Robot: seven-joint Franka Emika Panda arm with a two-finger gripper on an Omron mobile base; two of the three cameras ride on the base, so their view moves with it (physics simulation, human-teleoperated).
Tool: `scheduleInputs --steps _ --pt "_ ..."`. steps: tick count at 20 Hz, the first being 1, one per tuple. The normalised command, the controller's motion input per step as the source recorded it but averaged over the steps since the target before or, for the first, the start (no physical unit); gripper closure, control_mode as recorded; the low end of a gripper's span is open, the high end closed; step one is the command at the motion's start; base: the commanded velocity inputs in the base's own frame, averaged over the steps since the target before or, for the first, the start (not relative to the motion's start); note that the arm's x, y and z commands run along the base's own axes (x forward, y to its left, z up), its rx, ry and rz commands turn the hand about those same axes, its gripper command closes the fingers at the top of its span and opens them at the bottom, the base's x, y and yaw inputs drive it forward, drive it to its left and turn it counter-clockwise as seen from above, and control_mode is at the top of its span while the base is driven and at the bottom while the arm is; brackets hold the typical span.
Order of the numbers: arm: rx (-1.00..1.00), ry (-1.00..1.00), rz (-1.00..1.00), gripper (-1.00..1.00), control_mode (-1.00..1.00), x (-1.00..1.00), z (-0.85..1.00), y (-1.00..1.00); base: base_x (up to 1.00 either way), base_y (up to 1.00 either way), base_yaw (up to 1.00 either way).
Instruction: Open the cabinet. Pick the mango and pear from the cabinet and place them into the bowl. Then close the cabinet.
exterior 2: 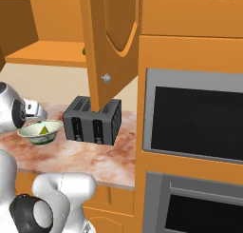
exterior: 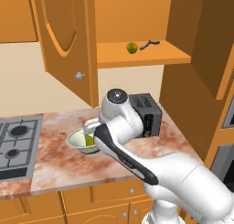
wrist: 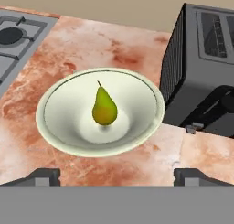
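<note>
The pear (wrist: 104, 109) lies free in the middle of the pale bowl (wrist: 55, 127), stem pointing away from me. My gripper (wrist: 117, 177) hangs open just above the bowl's near rim, nothing between its fingertips (wrist: 45, 176). From the left base view the bowl (exterior: 75, 138) sits on the counter left of the toaster, the pear (exterior: 89, 139) partly behind my arm. The cabinet (exterior: 137, 58) stands open, both doors swung out. On its shelf rests a small rounded yellow-green fruit, the mango (exterior: 132, 47).
A black toaster (wrist: 201, 81) stands close to the right of the bowl. A dark utensil (exterior: 149, 44) lies on the shelf beside the fruit. The stove (exterior: 16, 143) is at the counter's left. The open right door (exterior 2: 109, 46) hangs over the toaster; ovens (exterior 2: 194, 118) fill the right wall.
</note>
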Motion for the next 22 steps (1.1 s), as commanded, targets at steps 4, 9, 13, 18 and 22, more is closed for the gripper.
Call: scheduleInputs --steps 4,9,13,18,22 --pt "0.02 -0.32 0.00 -1.00 -1.00 -1.00 0.42 -0.97 0.00 0.00 0.00" --pt "-0.02 -0.20 -0.05 -1.00 -1.00 -0.82 1.00 -0.52 0.00 0.00 0.00" --pt "-0.09 -0.16 -0.14 -1.00 -1.00 -0.44 1.00 -0.30 0.00 0.00 0.00" --pt "-0.05 -0.12 -0.12 -1.00 -1.00 -0.05 1.00 -0.17 0.00 0.00 0.00" --pt "0.03 0.00 -0.13 -1.00 -1.00 -0.13 1.00 -0.59 0.00 0.00 0.00"
